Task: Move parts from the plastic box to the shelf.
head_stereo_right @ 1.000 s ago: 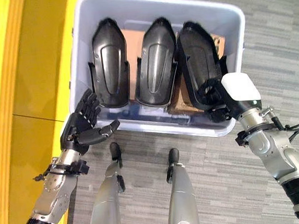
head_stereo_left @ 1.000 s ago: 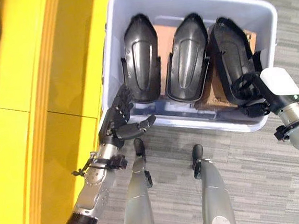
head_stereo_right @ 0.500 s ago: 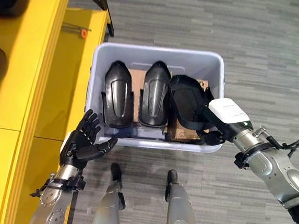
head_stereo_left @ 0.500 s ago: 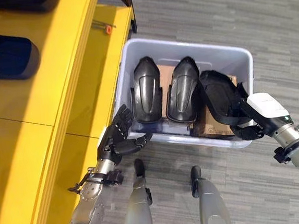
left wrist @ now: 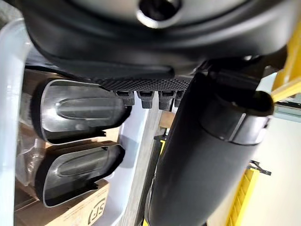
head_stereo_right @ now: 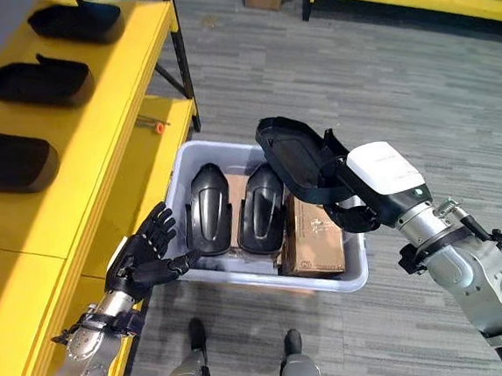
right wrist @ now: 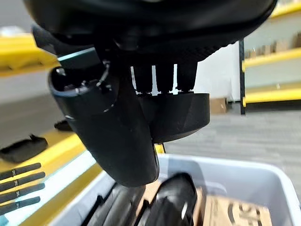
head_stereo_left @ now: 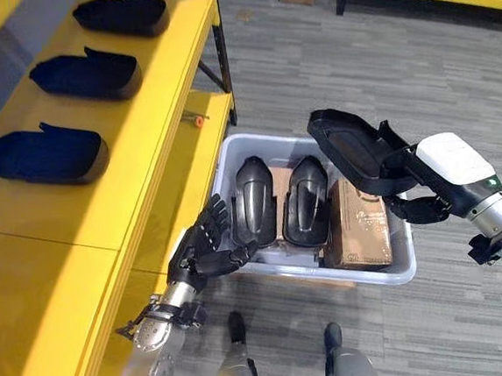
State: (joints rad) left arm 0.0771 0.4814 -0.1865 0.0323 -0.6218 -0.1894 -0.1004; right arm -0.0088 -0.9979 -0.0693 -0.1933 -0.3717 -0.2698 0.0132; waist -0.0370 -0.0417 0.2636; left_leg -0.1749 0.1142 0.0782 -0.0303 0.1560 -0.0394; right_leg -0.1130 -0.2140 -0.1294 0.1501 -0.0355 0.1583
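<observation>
My right hand [head_stereo_left: 449,163] is shut on a black moulded part [head_stereo_left: 353,153] and holds it tilted in the air above the right end of the pale plastic box [head_stereo_left: 399,272]; the right wrist view shows the part [right wrist: 181,115] past the curled thumb [right wrist: 108,136]. Two more black parts [head_stereo_left: 255,201] [head_stereo_left: 307,202] lie side by side in the box, also seen in the left wrist view [left wrist: 80,109]. My left hand [head_stereo_left: 204,249] hovers open at the box's near left corner, holding nothing.
A brown cardboard carton [head_stereo_left: 360,227] lies in the box's right part. The yellow shelf [head_stereo_left: 139,118] runs along the left with three black parts [head_stereo_left: 46,155] [head_stereo_left: 87,75] [head_stereo_left: 123,16] on it. Grey carpet lies to the right.
My right hand has lifted the rightmost black part up out of the box. The camera has pulled back and now shows the shelf top. The left hand has stayed by the box corner.
</observation>
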